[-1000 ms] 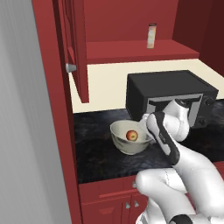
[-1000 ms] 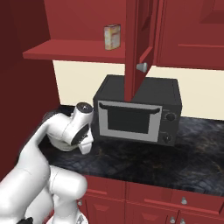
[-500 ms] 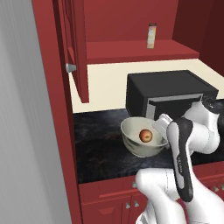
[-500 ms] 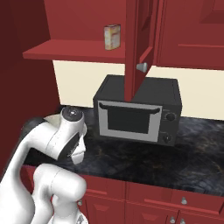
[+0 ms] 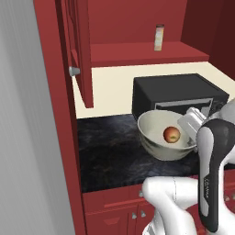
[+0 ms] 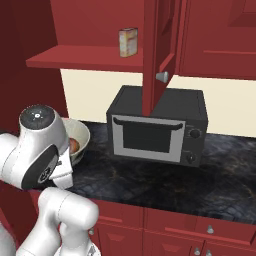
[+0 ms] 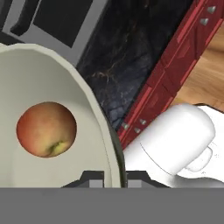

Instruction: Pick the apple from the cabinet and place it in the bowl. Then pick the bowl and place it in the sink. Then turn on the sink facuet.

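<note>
Inside one bowl (image 5: 156,137), one apple (image 5: 171,134)

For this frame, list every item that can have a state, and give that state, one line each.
Small round red-orange apple: lying inside the bowl.
Wide pale grey-cream bowl: lifted off the black counter, tilted, rim between the gripper fingers.
Two-finger gripper: shut on the bowl rim.
Dark red wall cabinet door: open.
Black microwave: door closed.
Small pale box: upright on the cabinet shelf.
</note>
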Tool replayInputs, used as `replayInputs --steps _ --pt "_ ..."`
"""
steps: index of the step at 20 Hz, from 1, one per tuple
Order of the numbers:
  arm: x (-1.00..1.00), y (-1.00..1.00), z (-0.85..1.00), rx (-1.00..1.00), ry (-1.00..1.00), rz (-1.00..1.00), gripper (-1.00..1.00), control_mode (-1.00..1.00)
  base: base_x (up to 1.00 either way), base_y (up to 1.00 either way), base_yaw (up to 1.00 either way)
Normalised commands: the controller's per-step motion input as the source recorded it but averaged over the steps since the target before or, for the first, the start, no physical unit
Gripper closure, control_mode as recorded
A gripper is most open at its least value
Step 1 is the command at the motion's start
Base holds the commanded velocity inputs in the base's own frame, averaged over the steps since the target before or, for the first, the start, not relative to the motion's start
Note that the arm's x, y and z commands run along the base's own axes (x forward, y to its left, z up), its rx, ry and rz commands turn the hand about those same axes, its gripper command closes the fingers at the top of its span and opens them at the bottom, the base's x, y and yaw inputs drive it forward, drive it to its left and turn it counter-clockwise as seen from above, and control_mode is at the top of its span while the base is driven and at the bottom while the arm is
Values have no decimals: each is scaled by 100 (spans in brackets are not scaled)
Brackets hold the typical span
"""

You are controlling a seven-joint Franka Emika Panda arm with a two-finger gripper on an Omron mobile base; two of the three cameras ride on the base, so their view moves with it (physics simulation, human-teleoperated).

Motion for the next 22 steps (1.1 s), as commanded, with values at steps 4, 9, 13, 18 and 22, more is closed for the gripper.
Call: replayInputs --steps 4,9,13,18,22 --pt "-39 -8 56 -4 -20 0 100 -100 0 0 0" --pt "-43 -19 68 0 -9 -1 100 -100 0 0 0" --pt "-64 -5 62 -1 2 -5 100 -100 0 0 0" --pt "-46 -10 16 0 0 -4 100 -100 0 0 0" --pt "0 -3 -1 0 2 -1 100 -100 0 0 0"
